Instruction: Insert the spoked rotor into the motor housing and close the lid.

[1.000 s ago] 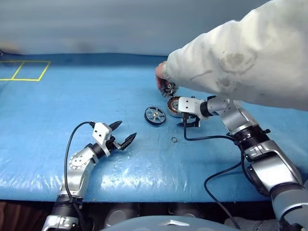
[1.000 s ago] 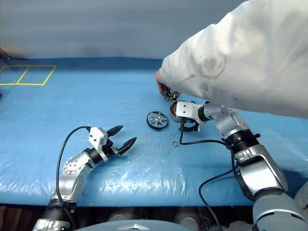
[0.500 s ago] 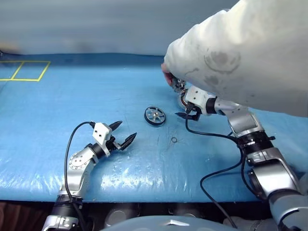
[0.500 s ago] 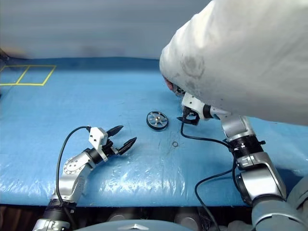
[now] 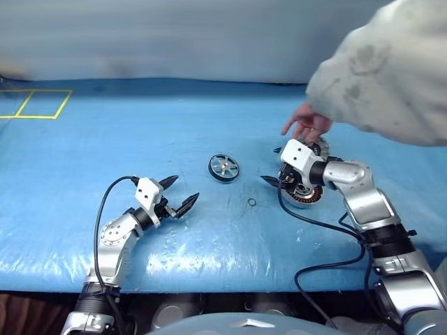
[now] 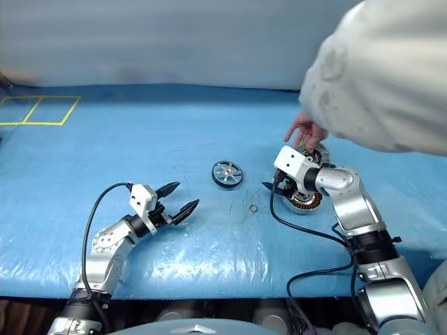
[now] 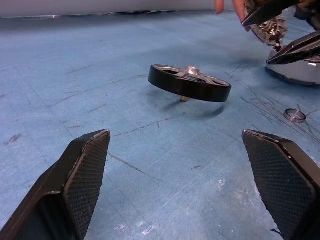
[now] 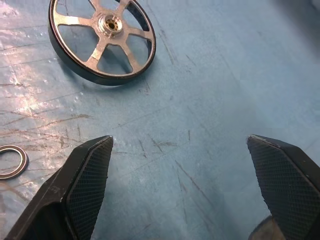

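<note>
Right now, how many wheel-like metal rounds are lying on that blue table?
3: the spoked rotor mid-table, the tiny thin ring nearer the robot, and the motor housing under the right arm. More may be hidden.

Your spoked rotor (image 5: 224, 167) rests tilted on the blue table (image 5: 105, 139), apart from the motor housing (image 5: 305, 195). Right gripper (image 5: 274, 166) is over the housing, jaws spread; a person's hand (image 5: 307, 125) hovers just behind. Left gripper (image 5: 179, 193) is spread too, well clear.

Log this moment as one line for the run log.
rotor: on table, ungrasped | housing: under right end effector, open | left end effector: open, idle | person's hand: beside housing
</note>
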